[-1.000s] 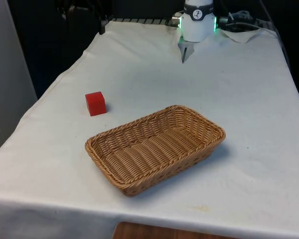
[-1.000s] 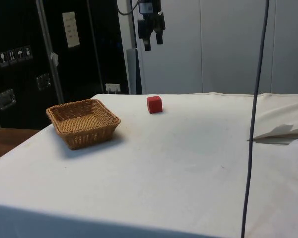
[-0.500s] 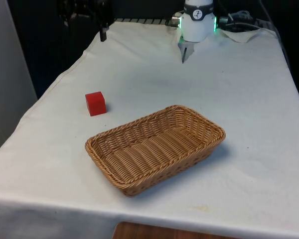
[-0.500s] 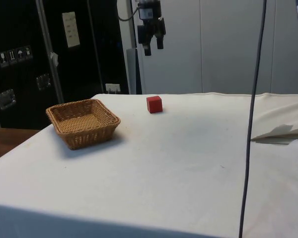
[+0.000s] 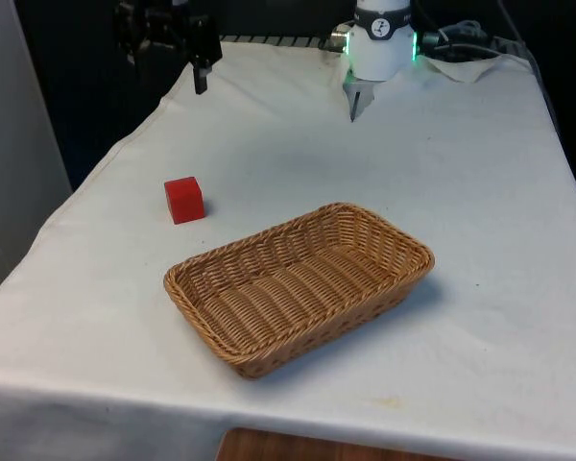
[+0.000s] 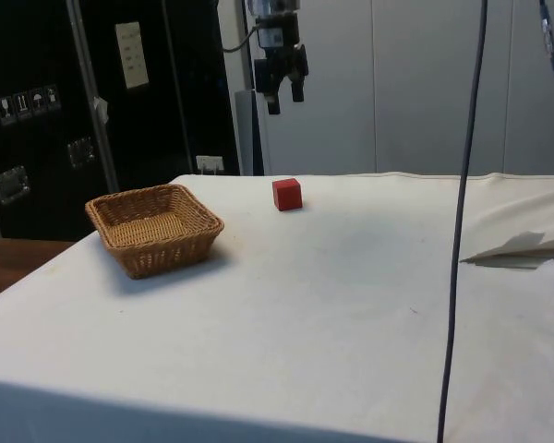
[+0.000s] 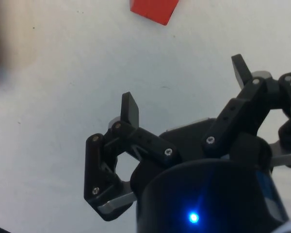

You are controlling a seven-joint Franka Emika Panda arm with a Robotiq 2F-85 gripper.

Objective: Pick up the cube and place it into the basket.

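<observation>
The claw (image 6: 284, 90) hangs high in the air with its two fingers (image 7: 130, 108) spread wide apart and nothing between them. Below it, and a little off to one side, the red cube (image 6: 287, 194) sits flat on the white table (image 6: 369, 305), untouched. In the wrist view the cube (image 7: 154, 9) lies ahead of the open fingers rather than between them, so the claw is not lined up over it yet. Farther from the claw than the cube, well apart from both, the wicker basket (image 6: 153, 227) stands upright with nothing in it.

This looks like the approach step: the claw is on its way to the cube, and the pick has not begun. The next move seems to call for sliding sideways until the cube is centred between the fingers, coming straight down with the fingers apart, and closing on two opposite flat faces. The cube sits slightly turned to the table's edges, so a small wrist turn may help square the grip.
</observation>
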